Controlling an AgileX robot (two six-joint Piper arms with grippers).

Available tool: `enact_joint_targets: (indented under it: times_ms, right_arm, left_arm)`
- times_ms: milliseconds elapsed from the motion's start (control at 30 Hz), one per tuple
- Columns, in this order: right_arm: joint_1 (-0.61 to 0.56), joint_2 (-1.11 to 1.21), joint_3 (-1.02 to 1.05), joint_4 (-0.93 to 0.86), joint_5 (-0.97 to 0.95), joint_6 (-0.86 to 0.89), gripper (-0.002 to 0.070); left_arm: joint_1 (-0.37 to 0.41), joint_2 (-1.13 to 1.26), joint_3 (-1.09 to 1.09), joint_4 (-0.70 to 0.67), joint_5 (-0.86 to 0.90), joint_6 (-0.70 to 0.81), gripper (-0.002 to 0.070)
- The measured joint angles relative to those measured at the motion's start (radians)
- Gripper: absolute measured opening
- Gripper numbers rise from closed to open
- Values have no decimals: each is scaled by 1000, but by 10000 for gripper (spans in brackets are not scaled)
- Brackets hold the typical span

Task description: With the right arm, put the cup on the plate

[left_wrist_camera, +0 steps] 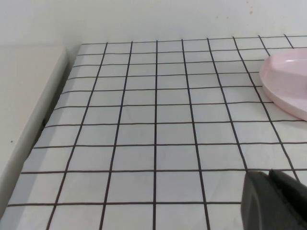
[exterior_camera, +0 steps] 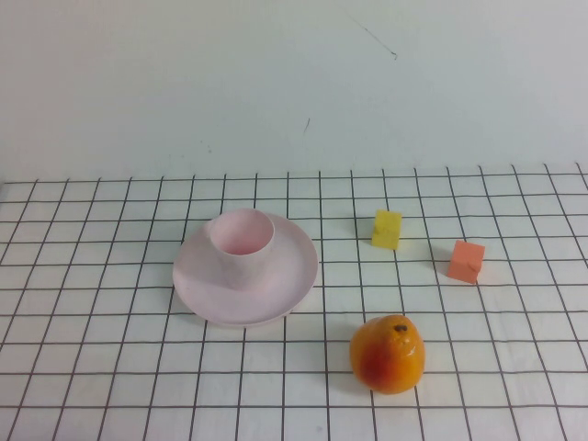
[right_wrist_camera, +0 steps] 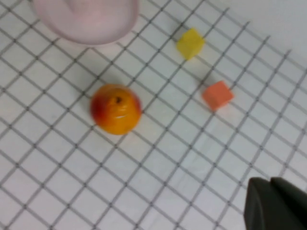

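Observation:
The pale pink cup (exterior_camera: pixel 241 246) stands upright on the round pale pink plate (exterior_camera: pixel 296 276), left of the table's middle in the high view. Neither arm shows in the high view. In the left wrist view my left gripper (left_wrist_camera: pixel 267 172) is shut and empty, low over the grid cloth, with the plate's rim (left_wrist_camera: pixel 288 88) some way off. In the right wrist view my right gripper (right_wrist_camera: pixel 270 180) is shut and empty, raised above the cloth, well away from the plate (right_wrist_camera: pixel 86 19) at that view's edge.
An orange-red fruit (exterior_camera: pixel 388 354) lies in front of and to the right of the plate. A yellow cube (exterior_camera: pixel 387 229) sits behind the fruit, and an orange cube (exterior_camera: pixel 467 261) sits further right. A white ledge (left_wrist_camera: pixel 24 96) borders the cloth's left edge. A white wall stands behind.

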Motion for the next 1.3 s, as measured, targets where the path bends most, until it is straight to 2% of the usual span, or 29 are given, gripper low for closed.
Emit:
enact_joint_targets:
  times_ms: [133, 367, 467, 567, 700, 833, 933, 1167, 1300]
  right_arm:
    - [0, -60, 78, 84, 0, -9, -2]
    - [-2, -76, 101, 29, 0, -51, -2]
    - [-72, -126, 163, 29, -48, -150, -2]
    - [-212, -246, 303, 73, -268, -223, -2]
    - [-364, -446, 569, 98, -664, -254, -2]
    - [-453, -599, 834, 102, -996, -256, -2]
    - [-489, -708, 1013, 106, -1102, -256, -2]
    - [-509, -933, 1362, 109, -1175, -273, -2]
    - [-509, -1015, 1394, 119, -980, -281, -2]
  left_arm:
    - [0, 0, 0, 0, 0, 0, -3]
    - [0, 0, 0, 0, 0, 0, -3]
    - [0, 0, 0, 0, 0, 0, -3]
    - [0, 0, 0, 0, 0, 0, -3]
    - [0, 0, 0, 0, 0, 0, -3]
    - [0, 0, 0, 0, 0, 0, -3]
    - [0, 0, 0, 0, 0, 0, -3]
    - [0, 0, 0, 0, 0, 0, -3]
    - [0, 0, 0, 0, 0, 0, -3]
